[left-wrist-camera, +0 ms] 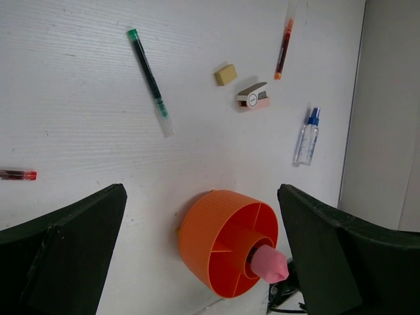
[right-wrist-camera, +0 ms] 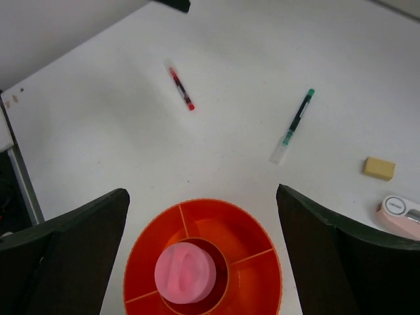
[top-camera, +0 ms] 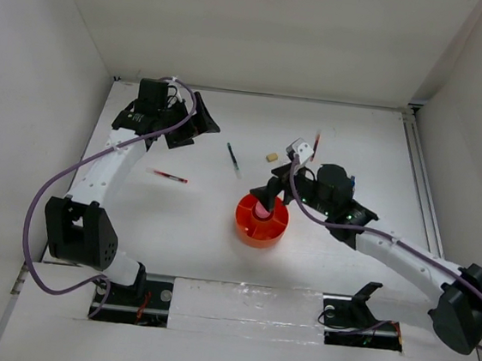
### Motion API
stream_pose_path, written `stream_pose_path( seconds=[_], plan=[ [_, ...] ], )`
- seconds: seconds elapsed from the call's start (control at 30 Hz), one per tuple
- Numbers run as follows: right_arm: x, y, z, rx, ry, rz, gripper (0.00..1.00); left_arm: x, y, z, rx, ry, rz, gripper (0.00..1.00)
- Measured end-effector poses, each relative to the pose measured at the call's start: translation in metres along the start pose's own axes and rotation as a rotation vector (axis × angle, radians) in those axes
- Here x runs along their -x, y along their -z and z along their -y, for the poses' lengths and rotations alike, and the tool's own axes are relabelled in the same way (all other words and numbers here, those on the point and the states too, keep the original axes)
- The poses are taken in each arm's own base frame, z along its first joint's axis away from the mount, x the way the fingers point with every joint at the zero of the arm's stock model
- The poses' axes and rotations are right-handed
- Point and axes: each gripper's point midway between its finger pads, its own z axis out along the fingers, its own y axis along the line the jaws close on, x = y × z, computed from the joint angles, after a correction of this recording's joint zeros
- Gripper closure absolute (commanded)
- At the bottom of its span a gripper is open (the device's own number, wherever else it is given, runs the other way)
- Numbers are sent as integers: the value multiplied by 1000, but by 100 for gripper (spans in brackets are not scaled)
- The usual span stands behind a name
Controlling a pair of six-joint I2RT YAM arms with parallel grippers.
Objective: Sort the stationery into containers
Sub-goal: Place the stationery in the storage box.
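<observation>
The round orange tray [top-camera: 257, 236] stands mid-table with the pink tube [top-camera: 262, 209] upright in its central cup. My right gripper [top-camera: 272, 192] hangs open and empty just above the tray [right-wrist-camera: 271, 244] and tube [right-wrist-camera: 186, 272]. My left gripper [top-camera: 190, 128] is open and empty at the far left. In its view [left-wrist-camera: 200, 197] I see the dark pen [left-wrist-camera: 151, 79], tan eraser [left-wrist-camera: 225, 75], pinkish mini stapler, one red pen [left-wrist-camera: 283, 49], the blue-capped bottle [left-wrist-camera: 306, 136] and the other red pen [left-wrist-camera: 16, 174] lying loose on the table.
White walls close the table on the left, back and right. The right arm [top-camera: 389, 248] stretches from the near right corner toward the tray. The loose items lie beyond the tray, to its left and right.
</observation>
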Motion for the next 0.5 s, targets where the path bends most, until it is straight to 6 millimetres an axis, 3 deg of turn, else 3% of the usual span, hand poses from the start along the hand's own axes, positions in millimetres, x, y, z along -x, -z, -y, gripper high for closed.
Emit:
stream_pose_path(
  seconds=[0.13, 0.23, 0.4, 0.5],
  plan=[
    [32, 11, 9, -84, 4, 63, 0, 0, 0, 0, -3, 0, -3, 0],
    [56, 21, 28, -193, -11, 86, 0, -2, -4, -1, 5, 0, -11, 0],
    [83, 50, 108, -523, -116, 39, 0, -4, -13, 4, 33, -20, -29, 0],
    [73, 74, 164, -755, -215, -59, 0, 2, -10, 13, 34, -33, -19, 0]
  ],
)
